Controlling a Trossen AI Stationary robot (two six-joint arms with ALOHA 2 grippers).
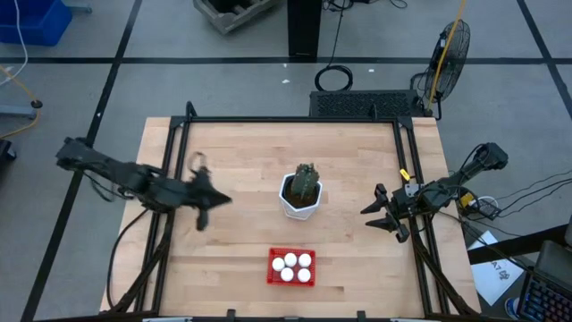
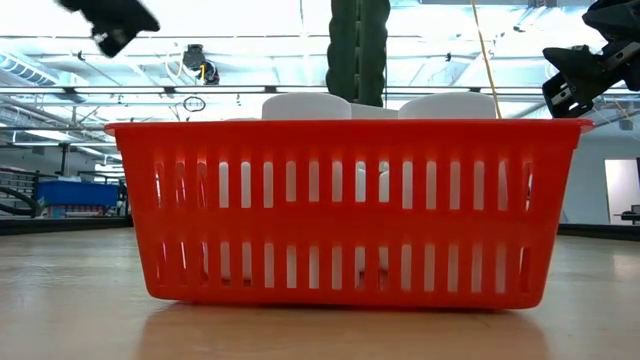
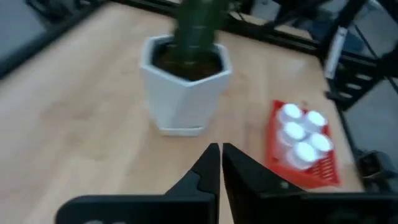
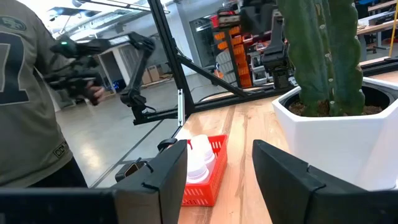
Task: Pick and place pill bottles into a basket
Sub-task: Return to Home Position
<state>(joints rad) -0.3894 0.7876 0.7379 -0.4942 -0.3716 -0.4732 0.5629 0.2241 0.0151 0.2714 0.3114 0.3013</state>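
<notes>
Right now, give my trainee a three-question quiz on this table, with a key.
1. Which is open: the left end effector or the right end effector?
2. True or false: every pill bottle in view sits in the red mesh basket.
3. The white cactus pot stands: A) inside the basket; B) on the table, apart from the basket; C) in the left end effector.
Key: 1 right; 2 true; 3 B.
</notes>
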